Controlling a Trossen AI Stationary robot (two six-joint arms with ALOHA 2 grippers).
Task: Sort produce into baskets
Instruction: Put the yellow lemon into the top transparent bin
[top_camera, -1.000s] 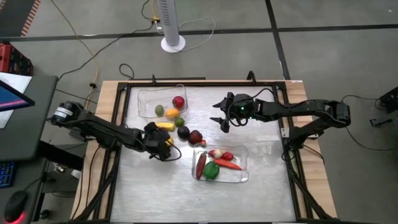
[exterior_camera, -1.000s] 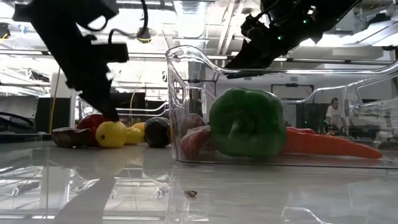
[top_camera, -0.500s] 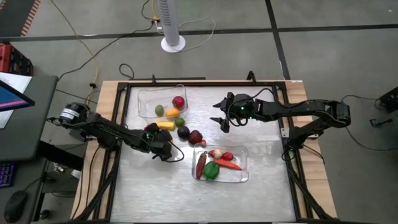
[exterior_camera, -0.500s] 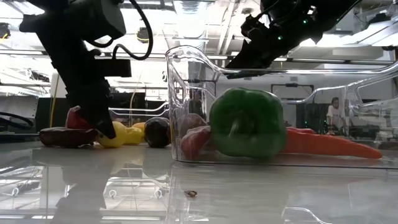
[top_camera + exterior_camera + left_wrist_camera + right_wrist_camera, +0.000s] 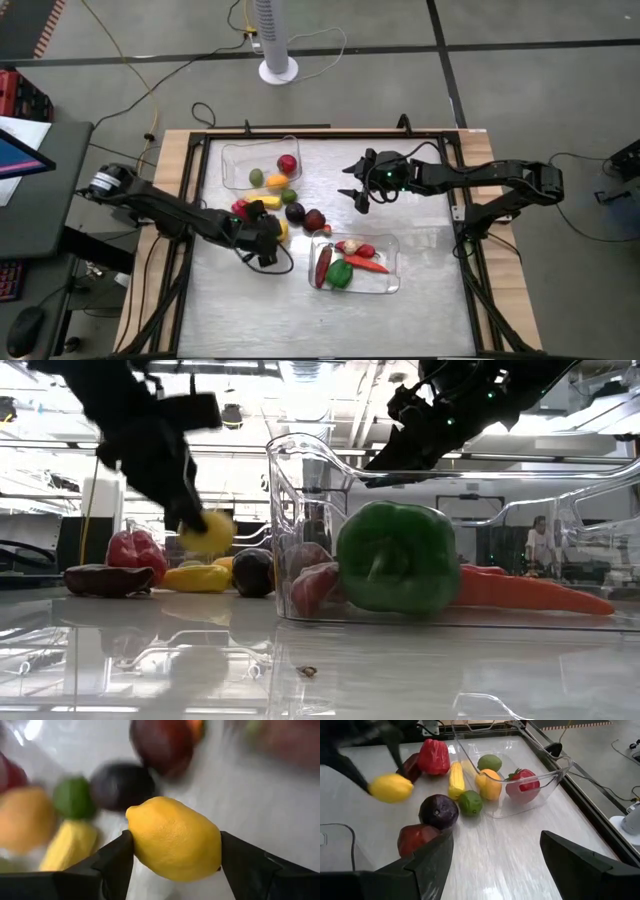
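Lemon (image 5: 174,838) is the piece in play: the left gripper (image 5: 268,240) has it clamped between both fingers and lifted clear of the table, at about seven o'clock from the loose pile in the middle. To do this step well, I would keep the squeeze steady, since the fruit is round and could roll out, carry it high enough to clear the rim, then lower it well inside before letting go. The fruit basket (image 5: 232,165), at eleven o'clock from the pile, looks like the right target; it holds a red piece, a green one and an orange one. The vegetable basket (image 5: 392,283), at five o'clock, holds a green pepper (image 5: 397,557), a carrot (image 5: 535,593), a dark red long piece and a small pale one. The right gripper (image 5: 357,195) hangs at one o'clock with its fingers spread, holding nothing.
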